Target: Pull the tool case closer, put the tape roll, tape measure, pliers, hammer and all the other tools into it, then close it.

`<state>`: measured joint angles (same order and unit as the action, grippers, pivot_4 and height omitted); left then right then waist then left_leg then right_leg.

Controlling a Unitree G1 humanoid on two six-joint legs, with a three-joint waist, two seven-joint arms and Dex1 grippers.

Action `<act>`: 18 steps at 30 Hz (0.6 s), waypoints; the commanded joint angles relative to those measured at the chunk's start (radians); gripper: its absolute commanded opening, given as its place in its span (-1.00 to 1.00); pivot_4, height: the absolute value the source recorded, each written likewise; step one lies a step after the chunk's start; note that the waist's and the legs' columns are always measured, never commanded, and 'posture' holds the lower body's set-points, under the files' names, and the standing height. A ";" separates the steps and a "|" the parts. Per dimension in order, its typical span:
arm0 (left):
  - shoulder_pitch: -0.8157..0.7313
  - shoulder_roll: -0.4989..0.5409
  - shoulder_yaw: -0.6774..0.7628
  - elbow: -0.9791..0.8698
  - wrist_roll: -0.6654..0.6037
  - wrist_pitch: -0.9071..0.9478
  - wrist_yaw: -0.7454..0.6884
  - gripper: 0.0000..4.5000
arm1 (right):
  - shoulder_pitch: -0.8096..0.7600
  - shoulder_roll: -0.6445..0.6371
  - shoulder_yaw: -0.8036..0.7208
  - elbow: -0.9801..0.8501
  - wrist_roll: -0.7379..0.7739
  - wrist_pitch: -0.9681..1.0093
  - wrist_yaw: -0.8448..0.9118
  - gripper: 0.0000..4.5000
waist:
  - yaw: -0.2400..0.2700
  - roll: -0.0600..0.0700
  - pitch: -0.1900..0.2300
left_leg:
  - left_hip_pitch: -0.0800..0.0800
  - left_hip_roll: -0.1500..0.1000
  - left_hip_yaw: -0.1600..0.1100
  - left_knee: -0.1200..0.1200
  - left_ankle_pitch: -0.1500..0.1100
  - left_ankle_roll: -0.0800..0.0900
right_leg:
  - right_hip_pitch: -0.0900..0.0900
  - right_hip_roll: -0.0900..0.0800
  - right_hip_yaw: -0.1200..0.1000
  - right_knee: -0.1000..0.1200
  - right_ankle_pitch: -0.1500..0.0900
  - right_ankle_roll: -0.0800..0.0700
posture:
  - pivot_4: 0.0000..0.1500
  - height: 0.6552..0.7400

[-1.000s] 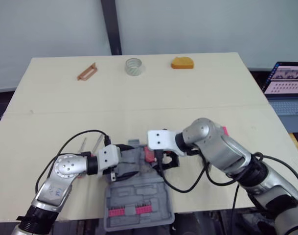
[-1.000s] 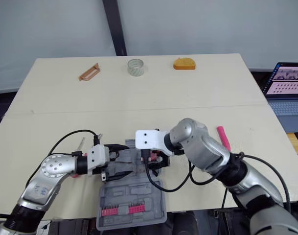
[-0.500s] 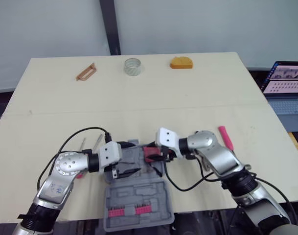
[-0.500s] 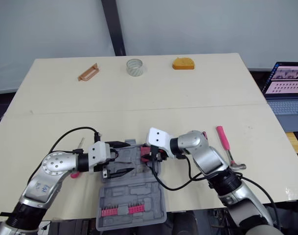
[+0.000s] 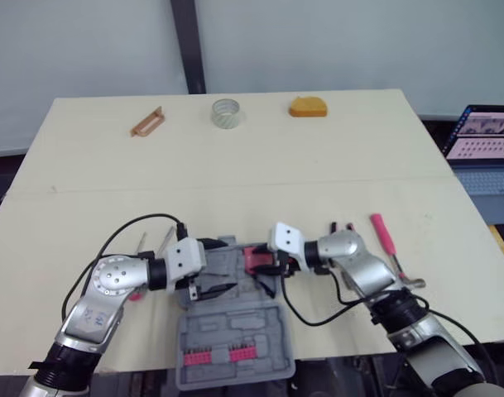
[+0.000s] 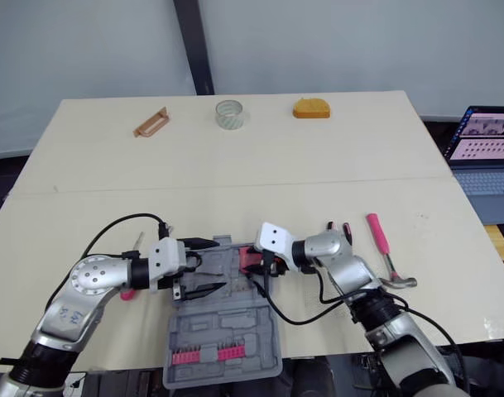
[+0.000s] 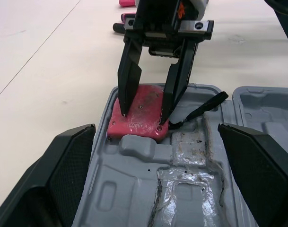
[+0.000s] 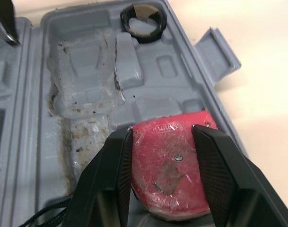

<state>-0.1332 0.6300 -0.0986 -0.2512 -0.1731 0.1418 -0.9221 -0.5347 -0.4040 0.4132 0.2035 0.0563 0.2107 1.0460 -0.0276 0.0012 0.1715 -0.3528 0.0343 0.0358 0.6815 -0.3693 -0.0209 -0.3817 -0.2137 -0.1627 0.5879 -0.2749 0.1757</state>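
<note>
The red tape measure (image 8: 165,161) sits in a corner pocket of the open tool case (image 6: 223,327), clamped between the right gripper's (image 7: 143,112) fingers. Facing them, the left gripper (image 6: 220,265) hangs with fingers spread over the case. Pliers (image 6: 343,230) and hammer (image 6: 380,244) lie on the table behind the right fingers.

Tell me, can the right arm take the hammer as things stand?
Probably not yet: the right gripper has its jaws shut on the red tape measure in the tool case. The hammer lies uncovered beside that arm.

Laptop (image 5: 483,132) sitting open past the surface's (image 5: 235,165) right edge, screen glowing. Dark post (image 5: 185,45) standing behind the far edge, against a pale wall (image 5: 318,41).
</note>
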 commanded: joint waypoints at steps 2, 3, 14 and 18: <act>-0.012 0.009 0.016 -0.011 -0.023 0.000 -0.007 1.00 | 0.039 0.019 0.002 0.140 -0.020 -0.099 0.002 -0.06 | -0.001 0.000 0.000 | 0.001 0.000 0.000 0.000 0.000 0.000 | 0.001 0.000 0.000 0.000 0.000 0.000 | 1.00 1.00; -0.012 0.009 0.017 -0.011 -0.023 0.000 -0.008 1.00 | 0.042 0.024 0.002 0.161 -0.023 -0.122 0.002 -0.06 | -0.002 0.000 0.000 | 0.002 0.000 0.000 0.000 0.000 0.000 | 0.002 0.000 0.000 0.000 0.000 0.000 | 1.00 1.00; -0.004 0.036 0.032 -0.025 -0.035 0.014 -0.014 1.00 | 0.058 0.091 -0.022 0.383 -0.053 -0.323 -0.006 -0.06 | -0.003 -0.001 -0.003 | 0.015 0.002 0.002 -0.004 0.000 -0.001 | 0.012 0.001 0.002 0.000 0.000 0.000 | 1.00 1.00; -0.003 0.039 0.034 -0.029 -0.037 0.020 -0.012 1.00 | 0.054 0.098 -0.047 0.336 -0.010 -0.305 0.020 -0.06 | -0.003 -0.001 -0.003 | 0.017 0.004 0.002 -0.004 -0.001 -0.001 | 0.013 0.003 0.003 -0.001 0.000 0.000 | 1.00 1.00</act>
<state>-0.1420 0.6594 -0.0841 -0.2517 -0.1920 0.1647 -0.9318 -0.5172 -0.3017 0.3545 0.4920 0.0623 -0.1456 1.0599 -0.0305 0.0005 0.1680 -0.3362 0.0383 0.0381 0.6780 -0.3700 -0.0222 -0.3684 -0.2103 -0.1597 0.5873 -0.2751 0.1754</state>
